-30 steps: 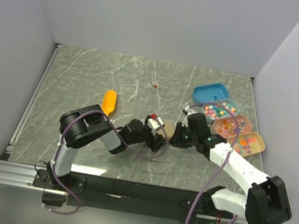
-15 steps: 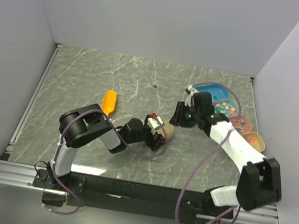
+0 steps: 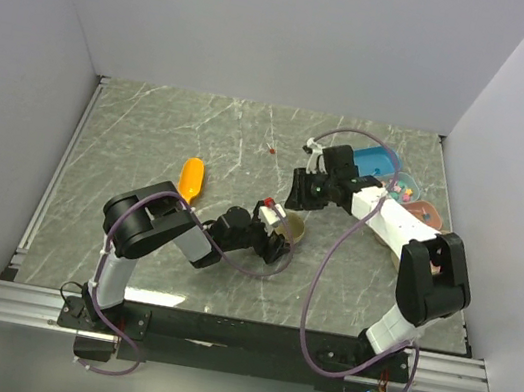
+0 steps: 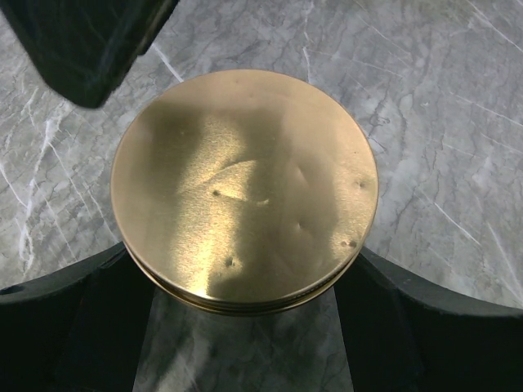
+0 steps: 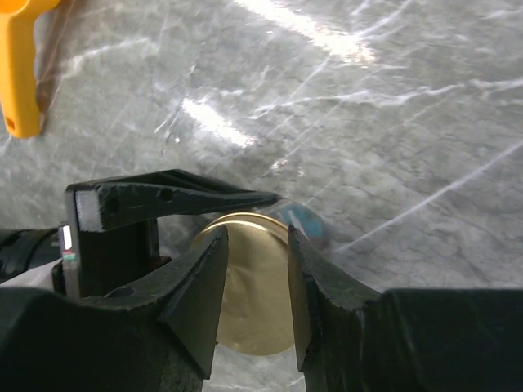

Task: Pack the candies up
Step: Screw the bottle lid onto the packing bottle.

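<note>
A jar with a round gold lid (image 4: 245,188) stands on the table in front of the left arm (image 3: 289,226). My left gripper (image 3: 278,237) is shut on the jar just under the lid, one finger on each side (image 4: 384,286). My right gripper (image 3: 296,190) hovers just beyond the jar, open and empty, and its fingers (image 5: 204,278) frame the lid (image 5: 255,286). A bit of blue (image 5: 309,219) shows through clear material beside the lid. I cannot tell if it is the candies.
An orange scoop (image 3: 190,177) lies left of the jar. A blue tray (image 3: 380,159) and trays of coloured sweets (image 3: 403,190) stand at the right, partly hidden by the right arm. A small red bit (image 3: 272,151) lies further back.
The right arm has swung left and further back, and its gripper now hangs by the jar. The left gripper and the jar have not moved.
</note>
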`<state>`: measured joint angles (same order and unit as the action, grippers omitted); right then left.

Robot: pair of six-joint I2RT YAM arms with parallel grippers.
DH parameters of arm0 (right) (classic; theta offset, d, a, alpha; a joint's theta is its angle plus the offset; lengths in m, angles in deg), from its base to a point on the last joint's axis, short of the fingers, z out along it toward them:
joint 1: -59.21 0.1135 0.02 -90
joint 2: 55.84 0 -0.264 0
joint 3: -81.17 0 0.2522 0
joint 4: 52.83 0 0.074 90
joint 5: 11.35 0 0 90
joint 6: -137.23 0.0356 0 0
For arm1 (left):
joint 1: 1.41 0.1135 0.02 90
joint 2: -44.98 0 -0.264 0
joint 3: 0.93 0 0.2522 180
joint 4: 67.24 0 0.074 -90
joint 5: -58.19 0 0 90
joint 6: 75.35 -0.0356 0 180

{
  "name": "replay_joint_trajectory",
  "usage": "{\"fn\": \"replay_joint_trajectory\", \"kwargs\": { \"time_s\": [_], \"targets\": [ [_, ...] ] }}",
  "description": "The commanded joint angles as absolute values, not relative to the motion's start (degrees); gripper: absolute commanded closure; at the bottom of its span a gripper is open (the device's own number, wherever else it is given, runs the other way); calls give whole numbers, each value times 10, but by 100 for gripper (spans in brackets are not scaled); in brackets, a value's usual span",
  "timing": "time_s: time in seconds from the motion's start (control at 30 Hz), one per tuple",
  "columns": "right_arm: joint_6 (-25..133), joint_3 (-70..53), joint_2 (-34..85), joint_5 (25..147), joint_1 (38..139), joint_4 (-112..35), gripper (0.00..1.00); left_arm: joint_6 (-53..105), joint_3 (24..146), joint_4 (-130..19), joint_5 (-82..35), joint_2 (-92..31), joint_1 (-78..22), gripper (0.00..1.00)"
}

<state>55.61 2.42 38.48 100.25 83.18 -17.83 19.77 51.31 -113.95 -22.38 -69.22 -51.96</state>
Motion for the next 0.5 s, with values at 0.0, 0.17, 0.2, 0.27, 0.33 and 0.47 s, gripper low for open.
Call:
{"fn": "replay_joint_trajectory", "kwargs": {
  "time_s": [0.0, 0.17, 0.2, 0.27, 0.33, 0.47],
  "targets": [
    [533, 17, 383, 1023, 844, -179, 58, 204, 512, -1067, -212, -695, -515, 19],
    [535, 49, 376, 1015, 851, -184, 59, 208, 514, -1063, -213, -696, -512, 19],
    [536, 56, 372, 1011, 851, -186, 59, 209, 515, -1063, -213, -695, -512, 19],
    [538, 74, 365, 1004, 851, -191, 60, 211, 514, -1063, -213, -695, -512, 19],
    [539, 87, 355, 999, 851, -192, 60, 211, 515, -1063, -215, -695, -512, 19],
    [545, 112, 332, 990, 852, -192, 61, 214, 518, -1056, -221, -695, -510, 19]
  ]
}}
